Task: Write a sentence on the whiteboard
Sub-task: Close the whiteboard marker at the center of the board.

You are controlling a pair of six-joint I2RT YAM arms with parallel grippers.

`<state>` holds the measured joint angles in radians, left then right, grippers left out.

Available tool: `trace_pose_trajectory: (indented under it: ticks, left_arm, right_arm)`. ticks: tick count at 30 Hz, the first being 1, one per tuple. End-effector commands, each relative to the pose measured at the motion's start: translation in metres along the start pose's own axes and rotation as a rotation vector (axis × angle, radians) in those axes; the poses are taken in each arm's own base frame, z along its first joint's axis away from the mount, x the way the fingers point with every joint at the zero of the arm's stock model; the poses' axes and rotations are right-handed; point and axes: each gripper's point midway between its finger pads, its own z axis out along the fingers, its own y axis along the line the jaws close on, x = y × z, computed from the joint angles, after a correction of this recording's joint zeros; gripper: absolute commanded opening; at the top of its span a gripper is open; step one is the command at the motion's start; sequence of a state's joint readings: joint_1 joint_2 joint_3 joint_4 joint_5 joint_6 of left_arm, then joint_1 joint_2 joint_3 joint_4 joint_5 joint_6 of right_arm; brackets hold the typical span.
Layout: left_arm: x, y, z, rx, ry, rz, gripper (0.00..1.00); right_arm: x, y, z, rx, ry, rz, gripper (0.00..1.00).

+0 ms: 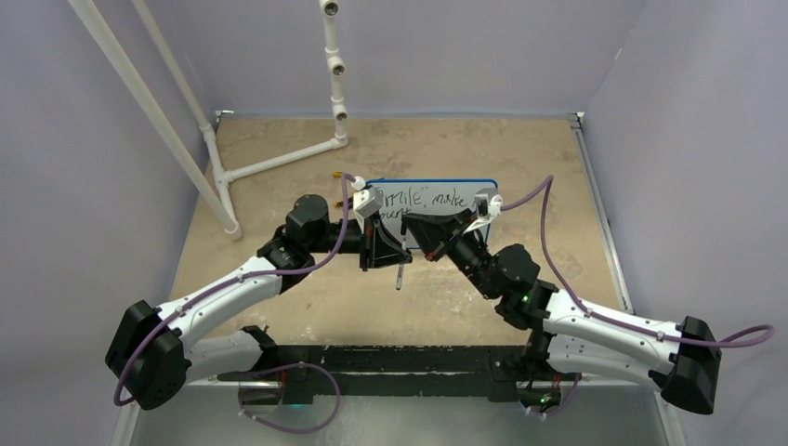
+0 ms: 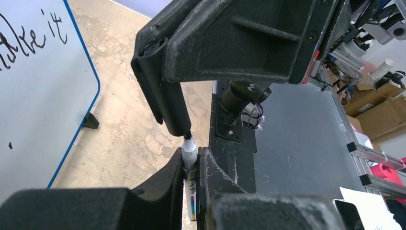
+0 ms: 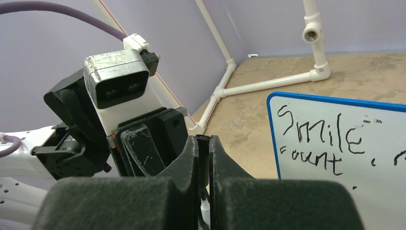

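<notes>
The whiteboard stands upright mid-table, blue-framed, on a black foot. The sentence reads "Smile, make" above "count"; it shows as "Smile" over "count" in the right wrist view, and "it" shows in the left wrist view. My left gripper is shut on a white marker in front of the board. My right gripper is shut on the black marker cap, right over the marker's tip. The two grippers meet.
A white PVC pipe frame stands at the back left, also in the right wrist view. Purple walls enclose the table. The black base plate lies at the near edge. Cardboard boxes sit beyond it.
</notes>
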<state>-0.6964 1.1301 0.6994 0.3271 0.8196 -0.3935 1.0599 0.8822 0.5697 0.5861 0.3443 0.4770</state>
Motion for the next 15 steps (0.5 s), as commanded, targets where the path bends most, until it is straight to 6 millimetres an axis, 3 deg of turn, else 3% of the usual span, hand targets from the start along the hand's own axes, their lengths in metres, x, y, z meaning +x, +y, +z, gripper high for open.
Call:
trace_pose_trajectory:
  ticks: [1, 15]
  left_arm:
    - [-0.0298, -0.0165, 0.0003, 0.049, -0.062, 0.071, 0.00]
    - [-0.0295, -0.0123, 0.0006, 0.031, -0.062, 0.077, 0.00]
  right_arm:
    - [-0.0052, 0.0062, 0.0004, -0.029, -0.014, -0.014, 0.00]
    - [-0.0078, 0.0063, -0.0027, -0.031, -0.016, -0.019, 0.00]
